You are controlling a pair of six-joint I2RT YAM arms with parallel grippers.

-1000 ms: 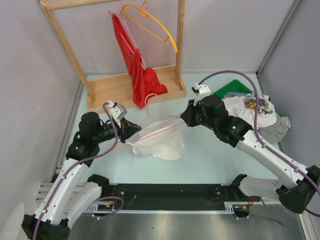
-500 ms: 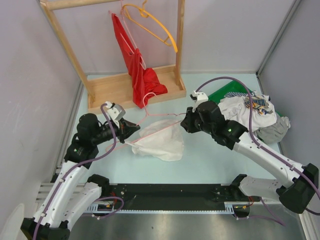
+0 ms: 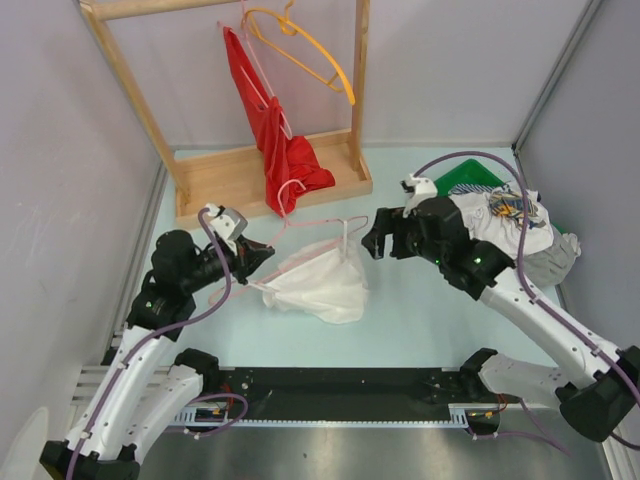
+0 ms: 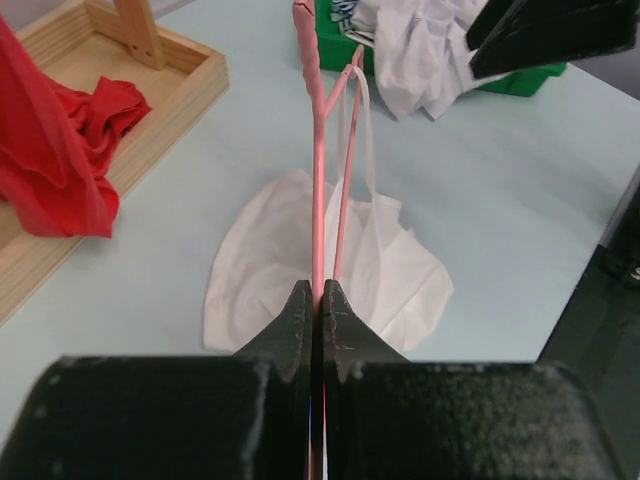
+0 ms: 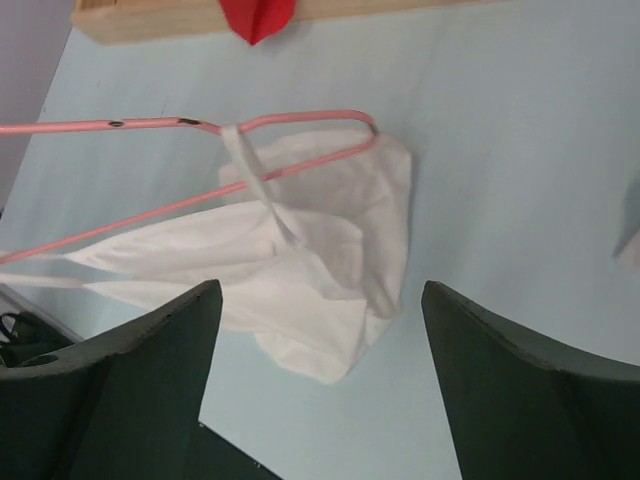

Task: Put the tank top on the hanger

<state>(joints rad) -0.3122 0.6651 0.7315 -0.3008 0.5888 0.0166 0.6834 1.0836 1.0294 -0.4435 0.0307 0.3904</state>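
The hanger (image 3: pixel 325 220) is held at its left end between the left jaws, above the surface (image 3: pixel 430 300) near its middle. From there it is stretched rightward toward the right jaws, which are set just beside its far end without touching it. One strap of the tank top (image 3: pixel 325 285) is looped over the hanger's upper wire. The rest of the tank top is spread below and in front of the hanger, down onto the surface.

Behind, at the back left, a rack (image 3: pixel 225 180) is stood. A garment (image 3: pixel 270 130) is hung from its rail and trails into its base, and a second hanger (image 3: pixel 310 50) is hung just to the garment's right. At the back right, a bin (image 3: pixel 462 177) is set, with a heap of clothes (image 3: pixel 505 225) in it and spilling over its near side.
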